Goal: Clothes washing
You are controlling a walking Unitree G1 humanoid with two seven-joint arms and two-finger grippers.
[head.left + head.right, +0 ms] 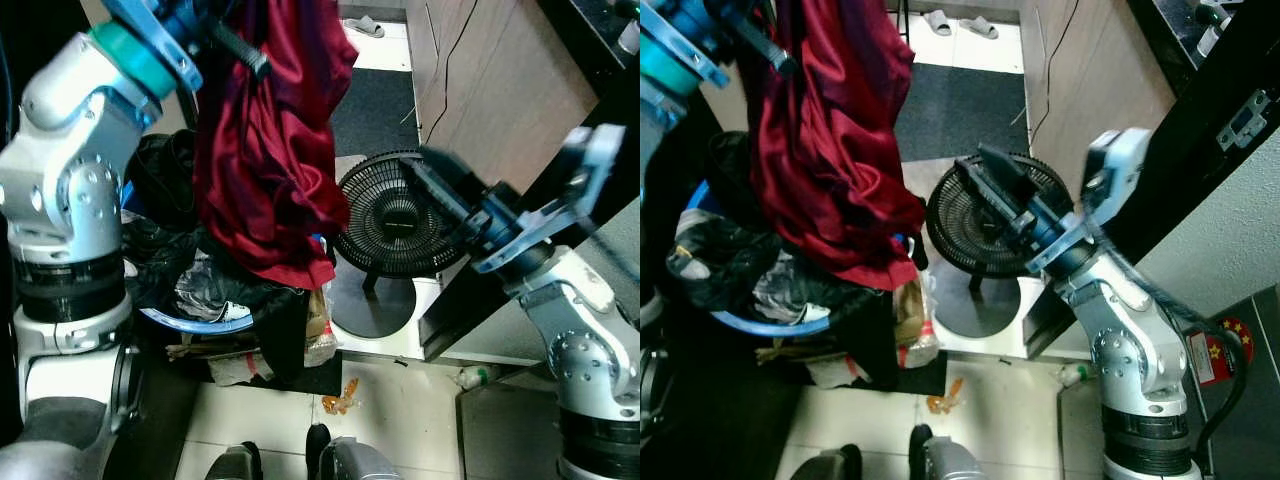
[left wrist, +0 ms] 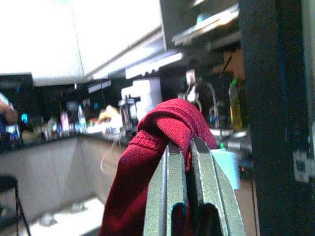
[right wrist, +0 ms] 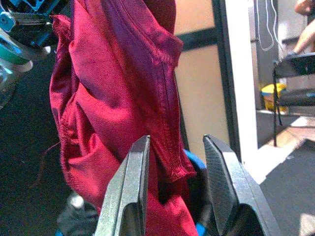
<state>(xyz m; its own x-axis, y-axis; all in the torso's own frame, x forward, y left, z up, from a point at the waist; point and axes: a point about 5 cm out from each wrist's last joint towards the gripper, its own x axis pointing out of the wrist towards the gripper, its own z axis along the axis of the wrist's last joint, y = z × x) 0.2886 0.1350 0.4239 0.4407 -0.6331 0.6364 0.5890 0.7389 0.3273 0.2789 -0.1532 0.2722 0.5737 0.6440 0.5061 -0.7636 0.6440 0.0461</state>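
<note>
A dark red garment point(image 1: 265, 150) hangs in long folds from my raised left gripper point(image 1: 243, 52), which is shut on its top edge. In the left wrist view the fingertips point(image 2: 170, 152) pinch a bunched fold of the red cloth point(image 2: 167, 120). Below the garment stands a blue-rimmed laundry basket point(image 1: 175, 322) heaped with dark clothes point(image 1: 725, 265). My right gripper point(image 1: 425, 172) is open, held to the right of the garment over a fan and apart from the cloth. In the right wrist view the red cloth point(image 3: 113, 83) hangs beyond its spread fingers point(image 3: 133, 182).
A black floor fan point(image 1: 395, 225) on a round base stands right of the basket. A wooden cabinet point(image 1: 500, 80) and a dark door edge point(image 1: 1200, 130) close in the right side. A dark mat point(image 1: 375, 100) and slippers point(image 1: 365, 25) lie further back. Litter point(image 1: 340, 400) dots the tiled floor.
</note>
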